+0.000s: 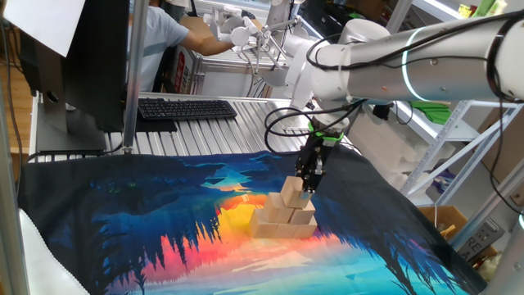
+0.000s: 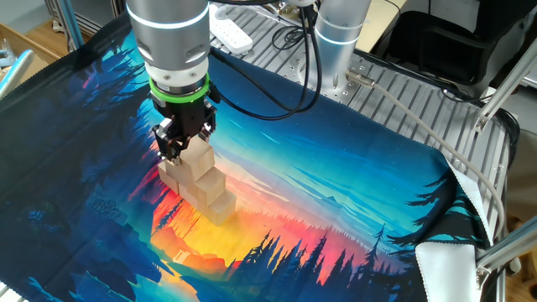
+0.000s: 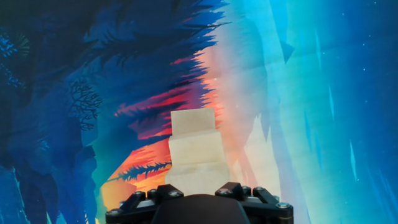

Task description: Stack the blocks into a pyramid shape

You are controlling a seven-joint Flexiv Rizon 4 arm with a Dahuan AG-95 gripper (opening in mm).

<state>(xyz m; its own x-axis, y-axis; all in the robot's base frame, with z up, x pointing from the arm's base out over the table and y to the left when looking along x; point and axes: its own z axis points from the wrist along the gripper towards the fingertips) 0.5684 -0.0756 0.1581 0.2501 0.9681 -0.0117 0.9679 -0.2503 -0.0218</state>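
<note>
**Desk:** What did the frame show at the cloth-covered counter (image 1: 123,213)?

**Photographer:** The arm's tool (image 1: 309,185) pointed straight down over a pyramid of light wooden blocks (image 1: 282,220) set on the forest-sunset printed cloth (image 2: 336,210). The top block (image 2: 195,158) sat between the fingers, on the crown of the stack. In the other fixed view the fingers (image 2: 170,144) bracketed that block from either side.

**Desk:** Was it gripping or had it let go?

**Photographer:** Hard to call. The jaws stood partly open, about a block's width apart, so whether they pressed the cube or merely flanked it could not be told. In the hand view the stack (image 3: 194,152) ran away from the tool's body in steps, and the fingertips themselves were hidden.

**Desk:** How far along was the job?

**Photographer:** By my reading, nearly done: lower tiers built, capstone on or just above its seat. No loose blocks showed on the cloth.

**Desk:** What would doing this step well take?

**Photographer:** In my judgement, the cube should rest squarely across the seam of the two below before release. Then the jaws should open evenly and the lift go straight up, since any sideways drag could nudge the tiers, which sat on soft cloth.
</note>
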